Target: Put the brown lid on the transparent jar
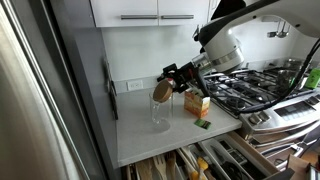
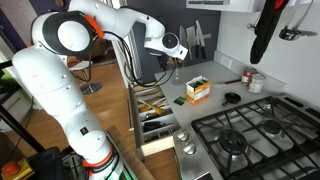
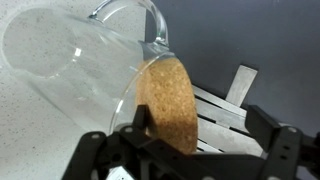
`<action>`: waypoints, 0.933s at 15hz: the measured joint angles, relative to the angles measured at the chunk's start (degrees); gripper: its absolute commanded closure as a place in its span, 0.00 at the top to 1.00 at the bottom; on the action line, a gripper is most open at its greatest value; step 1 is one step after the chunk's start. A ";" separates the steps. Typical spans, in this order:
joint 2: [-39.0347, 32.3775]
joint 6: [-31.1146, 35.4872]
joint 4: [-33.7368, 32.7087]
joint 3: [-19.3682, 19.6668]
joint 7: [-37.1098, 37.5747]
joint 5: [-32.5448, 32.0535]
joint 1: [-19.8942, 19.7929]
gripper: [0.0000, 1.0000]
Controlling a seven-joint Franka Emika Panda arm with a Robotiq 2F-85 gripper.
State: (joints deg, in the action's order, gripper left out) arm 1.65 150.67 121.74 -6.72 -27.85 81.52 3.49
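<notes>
The transparent jar (image 1: 160, 114) stands upright on the white counter and fills the upper left of the wrist view (image 3: 75, 70). The brown lid (image 1: 161, 91), a cork disc, sits tilted on edge at the jar's mouth rather than flat on it; it also shows in the wrist view (image 3: 165, 105). My gripper (image 1: 172, 78) is just above and beside the jar, also seen in an exterior view (image 2: 172, 66). In the wrist view the gripper (image 3: 200, 128) has its fingers wide apart. The left finger touches the lid, and a clear gap separates the lid from the right finger.
An orange-yellow box (image 1: 197, 102) stands next to the jar, with a small green item (image 1: 203, 123) in front of it. The gas stove (image 1: 250, 90) lies beyond. Open drawers (image 1: 190, 160) stick out below the counter edge. The wall (image 1: 140, 50) is close behind.
</notes>
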 measured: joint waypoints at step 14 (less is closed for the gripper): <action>0.25 6.75 -0.58 -0.03 1.81 -12.70 -0.14 1.00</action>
State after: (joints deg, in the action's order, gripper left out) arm 1.90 157.42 121.16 -6.75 -26.04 68.82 3.34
